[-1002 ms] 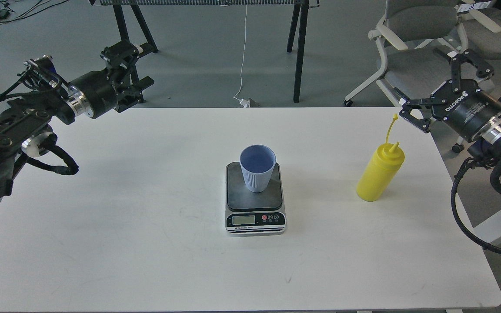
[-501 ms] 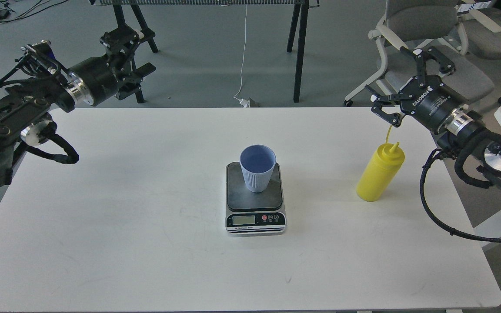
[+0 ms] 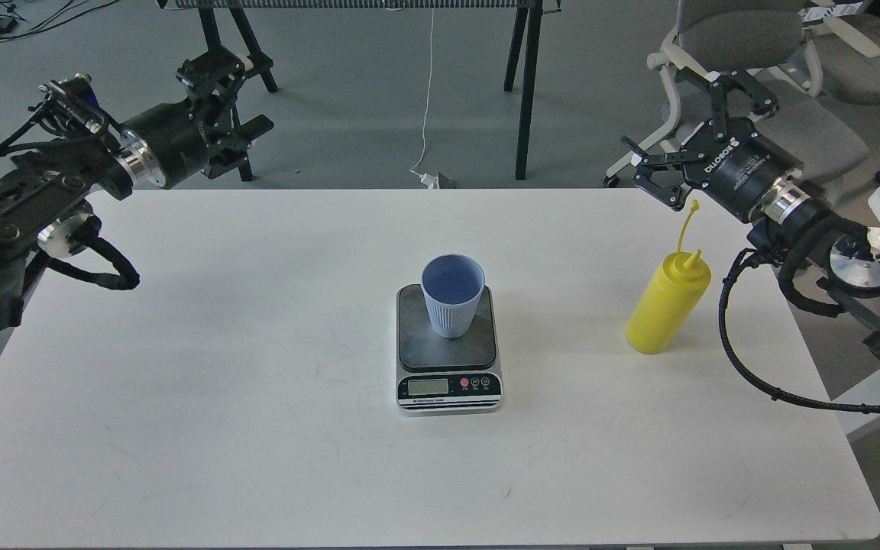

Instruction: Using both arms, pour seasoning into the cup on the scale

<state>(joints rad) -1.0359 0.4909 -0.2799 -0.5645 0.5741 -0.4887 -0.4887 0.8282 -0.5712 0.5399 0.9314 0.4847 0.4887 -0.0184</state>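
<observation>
The yellow seasoning bottle [image 3: 667, 305] stands upright on the white table [image 3: 257, 397], right of centre, with its thin cap tether sticking up. The pale blue-grey ribbed cup [image 3: 452, 296] stands upright on the dark platform of the silver scale [image 3: 448, 351] at the table's middle. My right gripper [image 3: 677, 130] is open and empty, above and behind the bottle, past the table's far edge. My left gripper [image 3: 230, 99] is open and empty at the far left, beyond the table's back-left corner.
Grey office chairs [image 3: 761, 69] stand behind the right arm. Black table legs [image 3: 528, 84] and a white cable [image 3: 426, 99] are on the floor beyond the far edge. The right arm's black cable [image 3: 753, 367] loops over the table's right edge.
My right gripper has swung left and farther back, from right of the bottle to above and behind it. The left gripper shifted slightly up. Bottle, cup and scale have not moved.
</observation>
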